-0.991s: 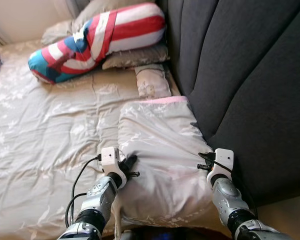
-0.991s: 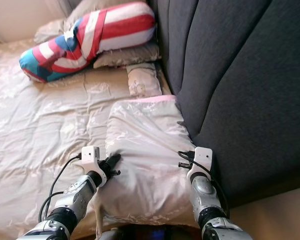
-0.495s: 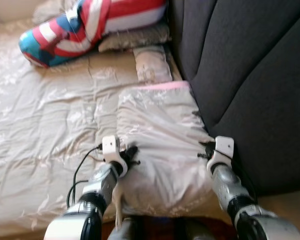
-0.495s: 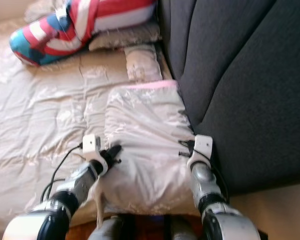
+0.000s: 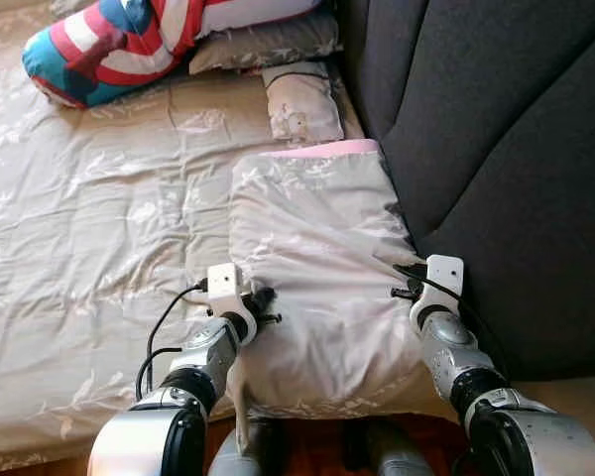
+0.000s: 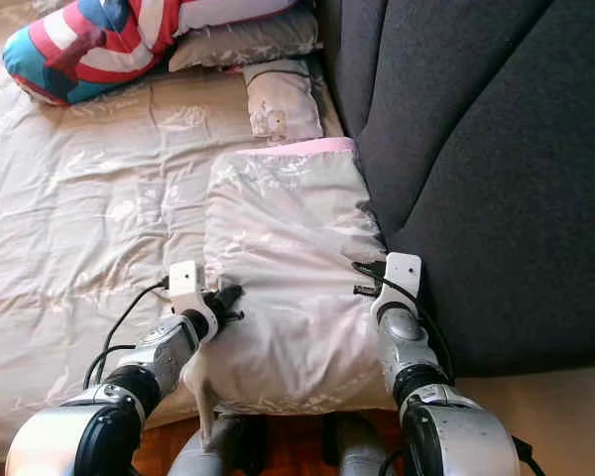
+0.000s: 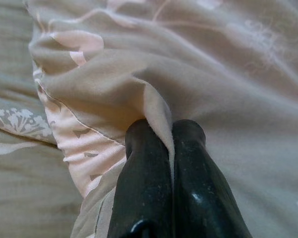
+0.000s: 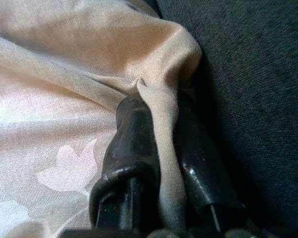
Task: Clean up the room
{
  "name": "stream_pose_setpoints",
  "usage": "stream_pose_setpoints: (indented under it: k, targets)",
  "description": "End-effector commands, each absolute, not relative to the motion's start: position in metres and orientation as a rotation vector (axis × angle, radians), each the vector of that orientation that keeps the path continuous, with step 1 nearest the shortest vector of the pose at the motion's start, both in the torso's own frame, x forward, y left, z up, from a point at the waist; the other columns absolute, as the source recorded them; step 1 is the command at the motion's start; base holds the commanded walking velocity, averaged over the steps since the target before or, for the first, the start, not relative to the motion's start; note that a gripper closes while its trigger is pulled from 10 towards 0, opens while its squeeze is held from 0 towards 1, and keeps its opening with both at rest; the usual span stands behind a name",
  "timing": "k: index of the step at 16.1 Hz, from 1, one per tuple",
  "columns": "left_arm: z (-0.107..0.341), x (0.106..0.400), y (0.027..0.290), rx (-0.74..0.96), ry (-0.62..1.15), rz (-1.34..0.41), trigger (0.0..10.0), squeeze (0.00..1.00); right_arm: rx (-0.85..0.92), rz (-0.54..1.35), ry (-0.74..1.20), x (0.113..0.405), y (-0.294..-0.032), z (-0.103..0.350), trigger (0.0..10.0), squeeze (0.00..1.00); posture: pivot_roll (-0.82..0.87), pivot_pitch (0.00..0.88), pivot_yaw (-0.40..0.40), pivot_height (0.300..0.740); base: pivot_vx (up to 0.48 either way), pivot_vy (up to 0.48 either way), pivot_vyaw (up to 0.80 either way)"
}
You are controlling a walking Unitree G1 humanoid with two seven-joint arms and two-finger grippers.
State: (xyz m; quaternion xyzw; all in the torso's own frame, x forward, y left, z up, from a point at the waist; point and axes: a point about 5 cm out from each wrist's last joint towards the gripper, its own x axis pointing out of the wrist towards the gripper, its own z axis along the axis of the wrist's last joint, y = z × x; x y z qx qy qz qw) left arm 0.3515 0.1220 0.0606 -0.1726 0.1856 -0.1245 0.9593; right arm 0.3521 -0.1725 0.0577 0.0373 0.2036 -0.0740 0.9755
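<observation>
Beige satin floral pillow (image 5: 317, 268) on bed, left gripper (image 7: 170, 148) and right gripper (image 8: 156, 129) each pinching its fabric edge, dark grey headboard (image 5: 496, 149) beside.

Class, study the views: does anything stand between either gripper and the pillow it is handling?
Nothing visible does. The left gripper and the right gripper are each shut on a fold of the pillow's cover, with fabric pinched directly between the fingers.

A bed (image 5: 79, 248) lies ahead, with a headboard (image 5: 496, 149) standing along its right side. A pillow (image 5: 322, 268) lies on the bed against the headboard. The left gripper (image 5: 261, 302) is at its left edge and the right gripper (image 5: 405, 288) at its right edge. Beyond it lies a small cushion (image 5: 299, 102), then a long bolster (image 5: 129, 40) at the far end.
</observation>
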Motion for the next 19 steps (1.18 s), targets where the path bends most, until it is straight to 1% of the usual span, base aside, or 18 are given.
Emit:
stream_pose_setpoints:
  k: [1, 2, 3, 4, 7, 8, 13, 15, 16, 17, 18, 19]
  targets:
    - [0.054, 0.346, 0.113, -0.369, 0.421, -0.306, 10.0, 0.00, 0.049, -0.158, 0.413, 0.349, -0.178, 0.055, 10.0, 0.00, -0.01, 0.428, 0.033, 0.740, 0.000, 0.000, 0.00]
    - [0.050, 0.343, 0.112, -0.356, 0.439, -0.328, 10.0, 0.55, 0.049, -0.164, 0.432, 0.345, -0.179, 0.049, 10.0, 0.00, -0.01, 0.428, 0.034, 0.740, 0.000, 0.000, 0.00]
    - [0.046, 0.340, 0.110, -0.336, 0.460, -0.349, 10.0, 1.00, 0.052, -0.171, 0.442, 0.341, -0.181, 0.045, 10.0, 0.00, -0.01, 0.427, 0.037, 0.740, 0.000, 0.000, 0.00]
    - [0.044, 0.338, 0.108, -0.300, 0.481, -0.372, 10.0, 1.00, 0.052, -0.174, 0.450, 0.340, -0.181, 0.042, 10.0, 0.00, -0.01, 0.426, 0.038, 0.740, 0.000, 0.000, 0.00]
    - [0.042, 0.336, 0.107, -0.294, 0.488, -0.379, 10.0, 1.00, 0.051, -0.170, 0.468, 0.334, -0.178, 0.035, 10.0, 0.00, -0.02, 0.421, 0.040, 0.740, 0.000, 0.000, 0.00]
    - [0.041, 0.337, 0.108, -0.290, 0.487, -0.370, 10.0, 0.00, 0.051, -0.171, 0.476, 0.332, -0.178, 0.032, 10.0, 0.00, -0.02, 0.420, 0.041, 0.740, 0.000, 0.000, 0.00]
    - [0.035, 0.332, 0.114, -0.302, 0.506, -0.368, 10.0, 0.00, 0.046, -0.181, 0.520, 0.320, -0.179, 0.019, 10.0, 0.00, -0.01, 0.415, 0.044, 0.740, 0.000, 0.000, 0.00]
    - [0.027, 0.325, 0.112, -0.306, 0.560, -0.382, 10.0, 0.00, 0.043, -0.182, 0.545, 0.315, -0.179, 0.013, 10.0, 0.00, 0.00, 0.414, 0.045, 0.740, 0.000, 0.000, 0.00]
    - [0.020, 0.320, 0.112, -0.277, 0.600, -0.385, 10.0, 0.00, 0.039, -0.178, 0.564, 0.313, -0.179, 0.010, 10.0, 0.00, 0.00, 0.414, 0.045, 0.740, 0.000, 0.000, 0.00]
    - [0.018, 0.318, 0.112, -0.279, 0.613, -0.380, 10.0, 0.00, 0.031, -0.175, 0.575, 0.312, -0.179, 0.008, 10.0, 0.24, 0.00, 0.412, 0.044, 0.740, 0.000, 0.000, 0.00]
    - [0.018, 0.318, 0.112, -0.290, 0.612, -0.375, 10.0, 0.00, 0.029, -0.175, 0.576, 0.311, -0.180, 0.008, 10.0, 1.00, 0.00, 0.413, 0.043, 0.740, 0.000, 0.000, 0.00]
    - [0.019, 0.319, 0.112, -0.300, 0.605, -0.369, 10.0, 0.00, 0.031, -0.176, 0.577, 0.310, -0.180, 0.007, 10.0, 1.00, 0.00, 0.411, 0.042, 0.740, 0.000, 0.000, 0.00]
